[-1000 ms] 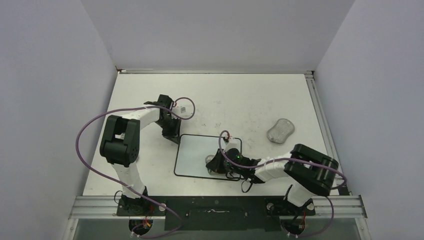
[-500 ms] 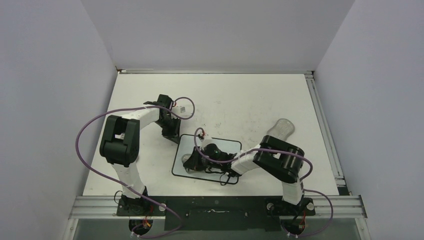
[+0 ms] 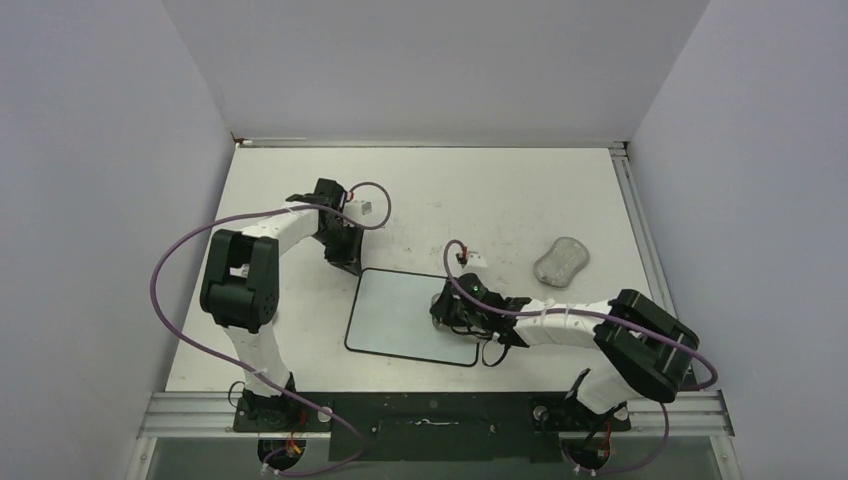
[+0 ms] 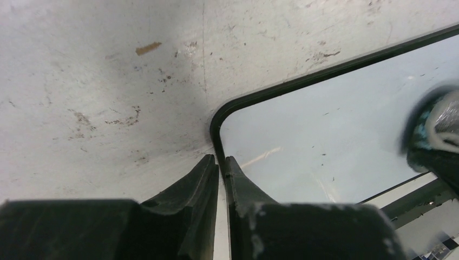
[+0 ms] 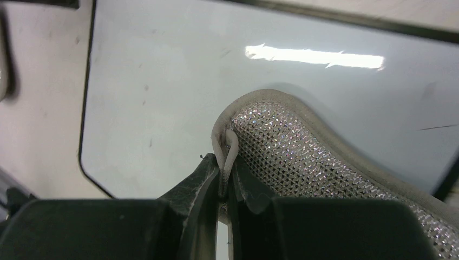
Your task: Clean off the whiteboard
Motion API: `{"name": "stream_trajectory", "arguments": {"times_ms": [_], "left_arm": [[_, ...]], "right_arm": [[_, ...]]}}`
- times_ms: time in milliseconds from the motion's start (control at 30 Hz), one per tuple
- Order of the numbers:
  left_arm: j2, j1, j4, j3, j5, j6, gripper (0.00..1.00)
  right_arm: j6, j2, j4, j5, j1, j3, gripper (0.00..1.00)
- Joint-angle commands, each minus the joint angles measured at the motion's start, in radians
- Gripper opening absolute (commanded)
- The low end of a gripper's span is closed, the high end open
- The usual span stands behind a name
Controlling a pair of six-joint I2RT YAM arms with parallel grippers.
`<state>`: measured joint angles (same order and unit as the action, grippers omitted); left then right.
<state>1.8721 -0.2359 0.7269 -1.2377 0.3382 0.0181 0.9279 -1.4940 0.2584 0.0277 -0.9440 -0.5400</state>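
The whiteboard (image 3: 400, 312) lies flat in the middle of the table, white with a thin black rim and only faint specks on it. My left gripper (image 3: 346, 260) is at its far left corner. In the left wrist view the jaws (image 4: 221, 160) stand almost together with the whiteboard's (image 4: 325, 130) black rim running between their tips. My right gripper (image 3: 446, 310) is over the board's right part, shut (image 5: 226, 162) on the folded edge of a silver glittery wiping pad (image 5: 287, 146). The pad lies on the whiteboard (image 5: 162, 81).
A small grey peanut-shaped lump (image 3: 560, 261) lies on the table to the right of the board. The tabletop (image 3: 480, 200) is scuffed and stained. Walls close in the left, back and right sides. A metal rail (image 3: 430, 410) runs along the near edge.
My right arm swept the pad to the board's left part and has come back to its right part. The board turned slightly. My left gripper drew back a little towards the far side.
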Motion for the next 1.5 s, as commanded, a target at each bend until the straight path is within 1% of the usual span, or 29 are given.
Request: {"name": "stream_trajectory", "arguments": {"times_ms": [0,167,233,267,333,367,400,433,467,533,600,633,667,700,733,800,900,967,1033,1067,1100,1133,1167,1233,1267,1333,1367,1400,1467], "left_arm": [[-0.069,0.016,0.030,-0.074,0.037,-0.013,0.11],[-0.116,0.030,0.054,-0.066,0.049,-0.044,0.13],[-0.127,0.033,0.055,-0.058,0.053,-0.044,0.17],[-0.131,0.032,0.055,-0.057,0.053,-0.044,0.22],[-0.139,0.032,0.060,-0.063,0.054,-0.038,0.37],[-0.143,0.031,0.063,-0.068,0.054,-0.036,0.58],[-0.146,0.030,0.069,-0.073,0.052,-0.035,0.74],[-0.151,0.030,0.075,-0.079,0.048,-0.035,0.81],[-0.159,0.030,0.077,-0.080,0.041,-0.037,0.87],[-0.179,0.030,0.077,-0.077,0.025,-0.043,0.92],[-0.198,0.036,0.078,-0.073,0.010,-0.053,0.96],[-0.209,0.038,0.080,-0.069,0.001,-0.057,1.00],[-0.219,0.043,0.081,-0.067,-0.004,-0.061,0.97],[-0.229,0.047,0.081,-0.064,-0.007,-0.067,0.96],[-0.240,0.053,0.082,-0.063,-0.014,-0.072,0.96],[-0.265,0.068,0.070,-0.054,-0.024,-0.077,0.96],[-0.312,0.108,0.017,-0.027,-0.027,-0.068,0.96],[-0.360,0.141,-0.062,0.015,-0.033,-0.042,0.96],[-0.429,0.173,-0.168,0.095,-0.043,-0.025,0.96],[-0.464,0.185,-0.235,0.144,-0.053,0.009,0.96],[-0.501,0.193,-0.314,0.203,-0.058,0.022,0.96],[-0.537,0.201,-0.395,0.267,-0.052,0.019,0.96],[-0.577,0.208,-0.493,0.339,-0.052,0.017,0.96],[-0.659,0.210,-0.728,0.506,-0.109,0.028,0.96],[-0.698,0.210,-0.854,0.591,-0.136,0.031,0.96],[-0.750,0.211,-1.086,0.735,-0.173,0.032,0.96],[-0.758,0.210,-1.160,0.780,-0.182,0.023,0.96],[-0.755,0.211,-1.220,0.810,-0.188,0.012,0.96],[-0.717,0.211,-1.212,0.812,-0.199,-0.001,0.96]], "right_arm": [[-0.059,0.086,-0.292,0.187,0.092,-0.064,0.05],[-0.115,0.226,-0.371,0.202,0.242,-0.020,0.05],[-0.143,0.265,-0.384,0.187,0.298,-0.021,0.05],[-0.156,0.273,-0.385,0.178,0.321,-0.028,0.05],[-0.175,0.267,-0.387,0.163,0.352,-0.055,0.05],[-0.180,0.255,-0.389,0.158,0.364,-0.072,0.05],[-0.185,0.240,-0.387,0.153,0.372,-0.089,0.05],[-0.189,0.222,-0.383,0.148,0.378,-0.107,0.07],[-0.192,0.205,-0.377,0.143,0.380,-0.124,0.11],[-0.201,0.175,-0.379,0.146,0.383,-0.167,0.18],[-0.214,0.162,-0.389,0.152,0.390,-0.204,0.35],[-0.226,0.161,-0.402,0.158,0.395,-0.224,0.44],[-0.238,0.165,-0.416,0.160,0.403,-0.243,0.56],[-0.252,0.173,-0.431,0.163,0.411,-0.261,0.79],[-0.267,0.185,-0.452,0.168,0.418,-0.277,0.96],[-0.291,0.228,-0.487,0.194,0.430,-0.294,0.90],[-0.318,0.345,-0.533,0.282,0.455,-0.276,0.90],[-0.317,0.412,-0.586,0.411,0.471,-0.259,0.90],[-0.346,0.466,-0.580,0.583,0.479,-0.204,0.90],[-0.393,0.495,-0.509,0.658,0.479,-0.150,0.90],[-0.463,0.517,-0.441,0.700,0.479,-0.093,0.90],[-0.539,0.530,-0.384,0.741,0.481,-0.018,0.90],[-0.581,0.535,-0.350,0.789,0.481,0.020,0.90],[-0.564,0.534,-0.309,0.923,0.497,0.079,0.90],[-0.564,0.538,-0.278,0.962,0.514,0.105,0.90],[-0.644,0.566,-0.092,0.921,0.543,0.186,0.90],[-0.687,0.585,0.015,0.883,0.550,0.237,0.90],[-0.734,0.604,0.144,0.856,0.555,0.291,0.90],[-0.792,0.607,0.385,0.819,0.574,0.383,0.90]]}}
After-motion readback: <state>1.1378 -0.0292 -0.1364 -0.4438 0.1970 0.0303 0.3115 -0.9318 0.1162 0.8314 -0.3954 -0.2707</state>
